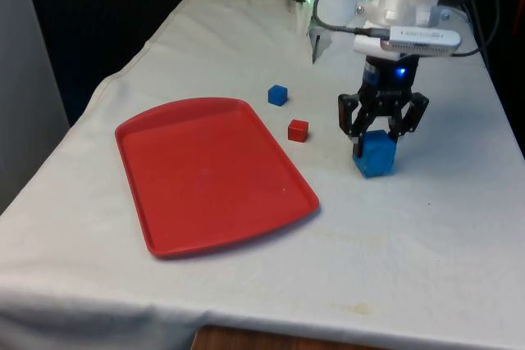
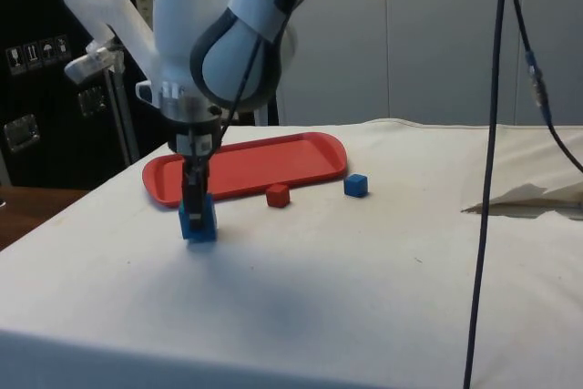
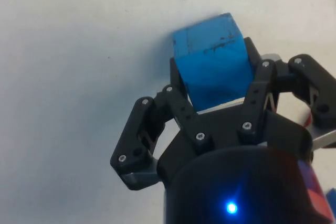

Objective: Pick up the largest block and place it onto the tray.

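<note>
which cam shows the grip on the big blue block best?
Wrist view: fingers press both sides of the big blue block. Front view shows the gripper straddling its top; side view shows it edge-on.

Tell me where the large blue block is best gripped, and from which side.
Across two opposite flat side faces of the large blue block, coming straight down from above: it sits upright on the cloth, top face free. The claw already straddles it that way.
</note>
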`<action>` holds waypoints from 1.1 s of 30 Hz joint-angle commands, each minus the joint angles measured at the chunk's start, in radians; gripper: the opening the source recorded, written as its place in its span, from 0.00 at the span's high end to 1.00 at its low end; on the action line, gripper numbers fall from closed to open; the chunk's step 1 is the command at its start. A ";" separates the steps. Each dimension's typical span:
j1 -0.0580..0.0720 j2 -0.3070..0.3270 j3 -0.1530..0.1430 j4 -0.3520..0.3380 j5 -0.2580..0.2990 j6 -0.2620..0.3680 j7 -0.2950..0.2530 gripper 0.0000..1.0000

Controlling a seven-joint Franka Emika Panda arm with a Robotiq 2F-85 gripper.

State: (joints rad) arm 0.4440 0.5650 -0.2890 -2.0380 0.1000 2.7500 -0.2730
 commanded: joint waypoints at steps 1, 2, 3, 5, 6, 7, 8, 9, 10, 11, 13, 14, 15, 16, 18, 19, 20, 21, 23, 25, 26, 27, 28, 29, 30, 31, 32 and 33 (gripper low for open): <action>0.002 -0.026 -0.004 -0.009 -0.004 -0.017 -0.003 0.99; 0.003 -0.032 -0.006 -0.010 -0.007 -0.023 -0.002 0.99; 0.000 -0.017 -0.002 -0.002 -0.003 -0.012 -0.001 0.99; 0.004 -0.055 -0.009 -0.010 -0.013 -0.043 0.001 0.99; 0.004 -0.061 -0.009 -0.010 -0.015 -0.049 0.001 0.99; 0.005 -0.069 -0.010 -0.010 -0.017 -0.055 0.002 0.99; 0.005 -0.076 -0.011 -0.010 -0.018 -0.062 0.002 0.99; 0.005 -0.082 -0.012 -0.010 -0.019 -0.068 0.002 0.99; 0.005 -0.087 -0.012 -0.010 -0.020 -0.072 0.003 0.99; 0.006 -0.095 -0.013 -0.010 -0.022 -0.079 0.003 0.99; 0.006 -0.108 -0.014 -0.009 -0.024 -0.090 0.003 0.99; 0.006 -0.114 -0.015 -0.009 -0.026 -0.095 0.003 0.99; 0.006 -0.121 -0.015 -0.008 -0.027 -0.102 0.004 0.99; 0.006 -0.128 -0.015 -0.008 -0.029 -0.109 0.004 0.99; 0.005 -0.141 -0.016 -0.007 -0.031 -0.120 0.004 0.99; 0.005 -0.156 -0.016 -0.006 -0.034 -0.135 0.004 0.99; 0.000 -0.151 -0.009 -0.006 -0.025 -0.126 -0.001 0.99; 0.005 -0.162 -0.016 -0.005 -0.035 -0.140 0.004 0.99; 0.005 -0.175 -0.017 -0.004 -0.037 -0.153 0.004 0.99; 0.004 -0.186 -0.017 -0.003 -0.038 -0.162 0.004 0.99; 0.003 -0.193 -0.018 -0.003 -0.039 -0.168 0.002 0.99; 0.001 -0.200 -0.019 -0.004 -0.039 -0.174 -0.001 0.99; -0.001 -0.207 -0.021 -0.004 -0.039 -0.179 -0.004 0.99; 0.000 -0.196 -0.014 -0.004 -0.030 -0.166 -0.002 0.99; -0.002 -0.215 -0.027 -0.005 -0.036 -0.188 -0.013 0.99; -0.004 -0.217 -0.030 -0.006 -0.034 -0.190 -0.018 0.99; -0.006 -0.218 -0.034 -0.007 -0.031 -0.193 -0.023 0.99; -0.006 -0.218 -0.038 -0.008 -0.029 -0.195 -0.026 0.99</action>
State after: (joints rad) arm 0.4430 0.3470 -0.3260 -2.0430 0.0700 2.5540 -0.2930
